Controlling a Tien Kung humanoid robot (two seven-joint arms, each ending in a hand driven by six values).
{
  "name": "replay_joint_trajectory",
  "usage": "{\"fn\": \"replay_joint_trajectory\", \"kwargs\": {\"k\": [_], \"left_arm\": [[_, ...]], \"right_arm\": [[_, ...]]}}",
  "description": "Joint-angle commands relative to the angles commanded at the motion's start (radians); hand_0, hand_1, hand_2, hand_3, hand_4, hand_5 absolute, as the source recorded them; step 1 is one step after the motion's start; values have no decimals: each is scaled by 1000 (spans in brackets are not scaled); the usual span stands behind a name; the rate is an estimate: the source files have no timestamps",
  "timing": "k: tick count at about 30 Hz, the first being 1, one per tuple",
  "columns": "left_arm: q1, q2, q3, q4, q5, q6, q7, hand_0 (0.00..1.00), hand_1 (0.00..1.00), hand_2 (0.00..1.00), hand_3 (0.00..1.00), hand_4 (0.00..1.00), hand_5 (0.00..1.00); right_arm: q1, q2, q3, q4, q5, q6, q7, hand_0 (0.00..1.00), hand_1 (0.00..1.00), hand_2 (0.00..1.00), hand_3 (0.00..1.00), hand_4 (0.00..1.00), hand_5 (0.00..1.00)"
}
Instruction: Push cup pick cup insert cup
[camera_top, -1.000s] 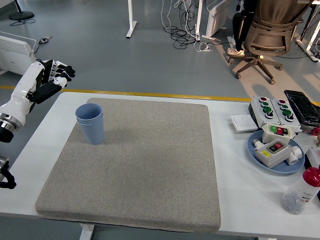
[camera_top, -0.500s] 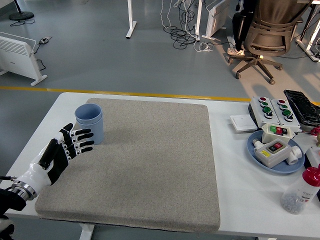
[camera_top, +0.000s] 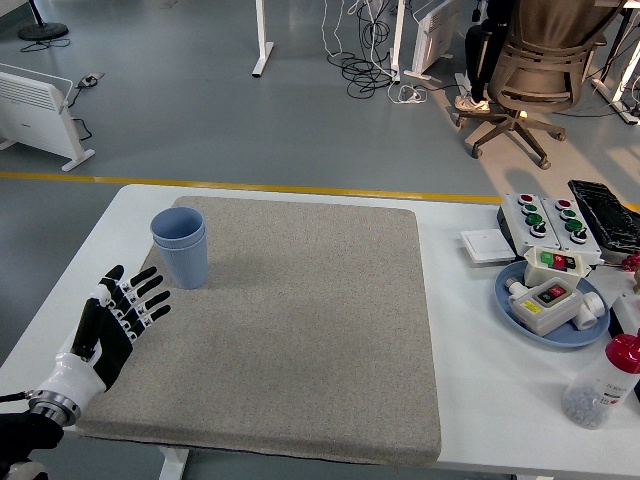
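So the left robot hand (camera_top: 118, 315) sits over the near-left edge of the grey mat (camera_top: 290, 330), fingers spread wide, holding nothing. Just beyond its fingertips, a bit to the right, the blue cups (camera_top: 181, 246) stand upright on the mat's far-left corner, one nested inside the other, not touching the hand. Way over on the right of the white bench (camera_top: 470, 340) there's a blue plate (camera_top: 510, 300) with button boxes (camera_top: 550, 300) on it.
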Motion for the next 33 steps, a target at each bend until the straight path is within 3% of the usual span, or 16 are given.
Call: {"fn": "replay_joint_trajectory", "kwargs": {"k": [33], "left_arm": [[-12,-10,8,25,-21,23,-8,863,885,938,886,642,998]], "right_arm": [[2,0,14,0,-6,0,-1,664,600,608,567,111,471]]}}
